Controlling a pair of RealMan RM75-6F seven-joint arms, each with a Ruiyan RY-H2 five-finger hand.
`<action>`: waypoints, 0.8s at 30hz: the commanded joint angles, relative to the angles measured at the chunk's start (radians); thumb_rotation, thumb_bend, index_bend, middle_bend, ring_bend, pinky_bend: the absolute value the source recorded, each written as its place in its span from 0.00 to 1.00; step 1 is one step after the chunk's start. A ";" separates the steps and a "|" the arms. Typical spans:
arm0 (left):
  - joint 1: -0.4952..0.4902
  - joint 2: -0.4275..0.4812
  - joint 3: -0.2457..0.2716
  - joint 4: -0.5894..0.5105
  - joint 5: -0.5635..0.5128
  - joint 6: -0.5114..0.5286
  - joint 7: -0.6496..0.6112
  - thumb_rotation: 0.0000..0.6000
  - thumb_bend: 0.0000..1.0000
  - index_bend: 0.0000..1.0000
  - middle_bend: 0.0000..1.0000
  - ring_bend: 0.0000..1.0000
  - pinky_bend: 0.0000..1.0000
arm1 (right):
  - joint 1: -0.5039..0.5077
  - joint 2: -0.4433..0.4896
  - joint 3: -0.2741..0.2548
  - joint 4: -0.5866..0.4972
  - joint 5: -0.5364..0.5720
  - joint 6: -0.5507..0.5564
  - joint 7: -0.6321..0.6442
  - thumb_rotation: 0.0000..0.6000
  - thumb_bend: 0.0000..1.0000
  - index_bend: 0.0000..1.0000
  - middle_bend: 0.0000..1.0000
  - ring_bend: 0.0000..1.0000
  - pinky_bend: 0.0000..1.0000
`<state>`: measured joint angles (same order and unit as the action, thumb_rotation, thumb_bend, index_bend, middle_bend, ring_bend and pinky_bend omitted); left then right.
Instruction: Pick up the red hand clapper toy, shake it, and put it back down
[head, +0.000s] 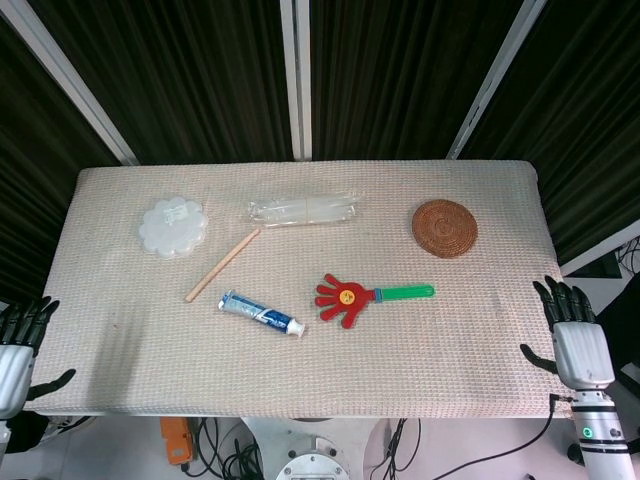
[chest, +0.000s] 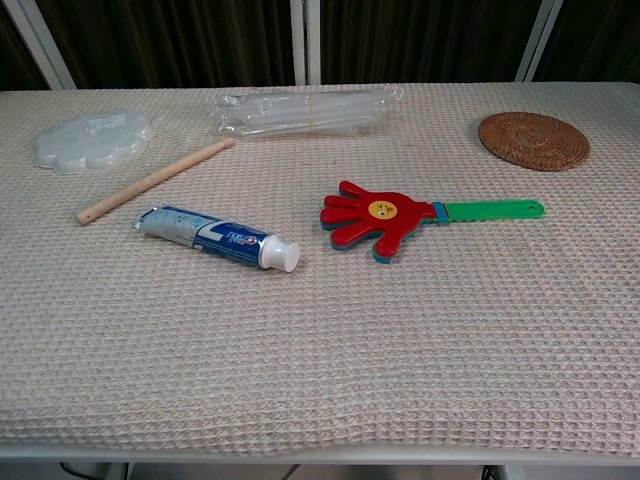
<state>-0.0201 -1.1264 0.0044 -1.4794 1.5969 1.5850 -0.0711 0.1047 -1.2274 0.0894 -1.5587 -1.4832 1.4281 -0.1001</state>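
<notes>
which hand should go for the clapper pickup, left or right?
Right, probably. The red hand clapper toy lies right of table centre with its green handle pointing toward the right hand. The left hand is farther off, beyond the toothpaste tube. Both are open.

Colours on the beige waffle-weave cloth

Clapper toy — red palm, yellow button, teal underlayer, green handle; toothpaste tube blue and white with a white cap; coaster brown woven — stick pale tan; flower-shaped dish white.
</notes>
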 joint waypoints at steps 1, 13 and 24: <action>0.003 -0.002 0.004 0.004 0.001 0.001 -0.005 1.00 0.10 0.04 0.02 0.00 0.03 | 0.073 0.011 0.027 -0.045 0.022 -0.093 -0.070 1.00 0.09 0.00 0.00 0.00 0.00; -0.006 0.005 0.000 -0.020 0.014 0.004 0.015 1.00 0.10 0.04 0.02 0.00 0.03 | 0.323 -0.100 0.110 -0.087 0.189 -0.396 -0.265 1.00 0.11 0.00 0.00 0.00 0.00; 0.002 0.006 0.003 -0.009 0.005 0.006 -0.002 1.00 0.10 0.04 0.02 0.00 0.03 | 0.501 -0.244 0.146 -0.122 0.529 -0.458 -0.573 1.00 0.12 0.03 0.00 0.00 0.00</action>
<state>-0.0184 -1.1208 0.0076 -1.4895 1.6020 1.5903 -0.0727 0.5609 -1.4248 0.2260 -1.6748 -1.0116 0.9675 -0.6128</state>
